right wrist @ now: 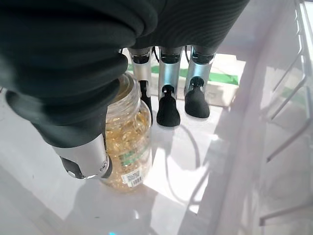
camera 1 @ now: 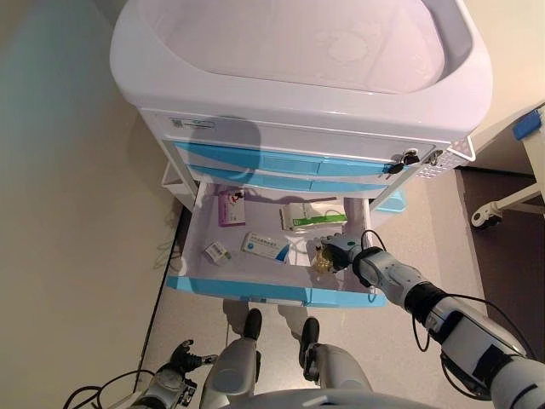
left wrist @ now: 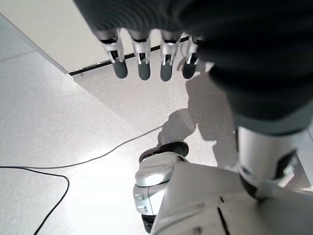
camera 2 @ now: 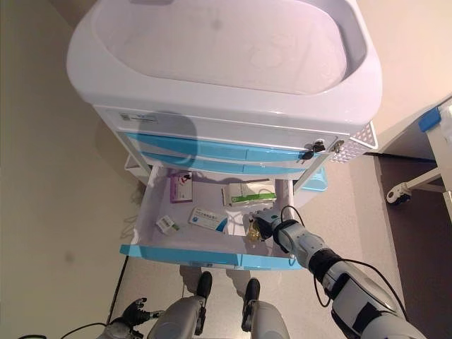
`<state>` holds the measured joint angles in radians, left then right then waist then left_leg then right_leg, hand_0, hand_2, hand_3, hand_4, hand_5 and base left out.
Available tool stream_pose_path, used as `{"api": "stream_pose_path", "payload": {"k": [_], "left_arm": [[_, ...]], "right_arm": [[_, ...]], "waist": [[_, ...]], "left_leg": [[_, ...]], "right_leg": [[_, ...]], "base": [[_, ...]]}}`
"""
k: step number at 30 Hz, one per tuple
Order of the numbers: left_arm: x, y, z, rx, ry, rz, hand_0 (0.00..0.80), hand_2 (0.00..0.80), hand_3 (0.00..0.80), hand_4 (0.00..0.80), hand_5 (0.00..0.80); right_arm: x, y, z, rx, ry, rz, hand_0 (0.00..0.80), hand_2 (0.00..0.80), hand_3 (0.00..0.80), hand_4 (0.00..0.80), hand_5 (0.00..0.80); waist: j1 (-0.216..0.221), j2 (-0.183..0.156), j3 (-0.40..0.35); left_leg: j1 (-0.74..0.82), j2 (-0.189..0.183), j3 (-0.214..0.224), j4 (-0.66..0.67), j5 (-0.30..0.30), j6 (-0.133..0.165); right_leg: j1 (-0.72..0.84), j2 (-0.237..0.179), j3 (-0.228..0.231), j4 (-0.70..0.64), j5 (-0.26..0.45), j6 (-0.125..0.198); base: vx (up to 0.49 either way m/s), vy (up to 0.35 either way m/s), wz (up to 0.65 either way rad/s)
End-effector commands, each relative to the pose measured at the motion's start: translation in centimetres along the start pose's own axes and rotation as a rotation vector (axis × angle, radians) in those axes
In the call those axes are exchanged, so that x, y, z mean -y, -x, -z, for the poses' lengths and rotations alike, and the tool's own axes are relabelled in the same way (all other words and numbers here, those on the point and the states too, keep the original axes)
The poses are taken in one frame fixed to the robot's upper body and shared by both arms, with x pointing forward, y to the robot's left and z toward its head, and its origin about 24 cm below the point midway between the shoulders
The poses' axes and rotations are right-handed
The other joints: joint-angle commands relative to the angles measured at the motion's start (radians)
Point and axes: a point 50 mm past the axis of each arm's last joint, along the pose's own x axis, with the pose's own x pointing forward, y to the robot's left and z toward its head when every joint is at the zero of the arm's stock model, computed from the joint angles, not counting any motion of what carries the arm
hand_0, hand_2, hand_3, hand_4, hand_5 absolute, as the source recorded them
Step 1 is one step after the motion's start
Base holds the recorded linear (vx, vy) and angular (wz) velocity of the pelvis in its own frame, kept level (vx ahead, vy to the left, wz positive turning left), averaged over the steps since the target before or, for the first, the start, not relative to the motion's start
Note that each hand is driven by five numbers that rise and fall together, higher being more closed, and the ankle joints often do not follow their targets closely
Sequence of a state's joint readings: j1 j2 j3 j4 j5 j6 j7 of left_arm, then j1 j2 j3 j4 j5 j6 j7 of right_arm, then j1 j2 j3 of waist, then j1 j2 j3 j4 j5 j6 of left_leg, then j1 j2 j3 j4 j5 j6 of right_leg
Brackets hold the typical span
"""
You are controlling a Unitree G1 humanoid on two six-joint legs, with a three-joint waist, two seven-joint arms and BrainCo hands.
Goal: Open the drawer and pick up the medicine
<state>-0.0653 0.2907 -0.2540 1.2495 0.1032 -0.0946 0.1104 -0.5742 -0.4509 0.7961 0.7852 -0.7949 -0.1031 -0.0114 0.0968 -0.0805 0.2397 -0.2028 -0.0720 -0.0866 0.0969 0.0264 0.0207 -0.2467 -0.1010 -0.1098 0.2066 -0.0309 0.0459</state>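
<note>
A pale, speckled grey floor (camera 1: 102, 324) fills the lower part of the scene, meeting a cream wall (camera 1: 60, 128) on the left along a dark skirting line. A large white trolley (camera 1: 298, 51) with a smooth, dished top stands in the middle, its fronts trimmed in light blue. To the right, the floor turns to a darker brown strip (camera 1: 498, 273), where a white frame on a castor wheel (camera 1: 485, 217) stands. Strong, uneven light falls from above, leaving clear shadows on the floor
</note>
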Motion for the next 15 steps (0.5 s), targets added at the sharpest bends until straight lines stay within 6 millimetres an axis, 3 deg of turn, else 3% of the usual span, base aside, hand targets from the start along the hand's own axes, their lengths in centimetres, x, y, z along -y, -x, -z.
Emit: {"api": "stream_pose_path", "payload": {"k": [1, 15], "left_arm": [[1.8, 0.1, -0.5, 0.009, -0.005, 0.047, 0.0, 0.0, 0.0, 0.0, 0.0], [1.4, 0.1, -0.2, 0.0, 0.007, 0.041, 0.0, 0.0, 0.0, 0.0, 0.0]], "right_arm": [[2.7, 0.2, 0.0, 0.04, 0.043, 0.089, 0.8, 0.8, 0.8, 0.8, 0.8], [4.9, 1.3, -0.7, 0.138, 0.052, 0.142, 0.8, 0.8, 0.8, 0.8, 0.8]], "waist": [[0.0, -0.005, 0.007], [-0.005, -0.018, -0.001]], "left_leg": [[-0.005, -0.047, 0.007, 0.006, -0.027, 0.024], [0.007, -0.044, 0.011, 0.004, -0.03, 0.021]], "right_leg": [[-0.026, -0.021, 0.04, 0.03, 0.066, 0.071], [-0.013, -0.017, 0.04, 0.028, 0.063, 0.071]], "base": [[0.0, 0.0, 0.0], [0.0, 0.0, 0.0]]}}
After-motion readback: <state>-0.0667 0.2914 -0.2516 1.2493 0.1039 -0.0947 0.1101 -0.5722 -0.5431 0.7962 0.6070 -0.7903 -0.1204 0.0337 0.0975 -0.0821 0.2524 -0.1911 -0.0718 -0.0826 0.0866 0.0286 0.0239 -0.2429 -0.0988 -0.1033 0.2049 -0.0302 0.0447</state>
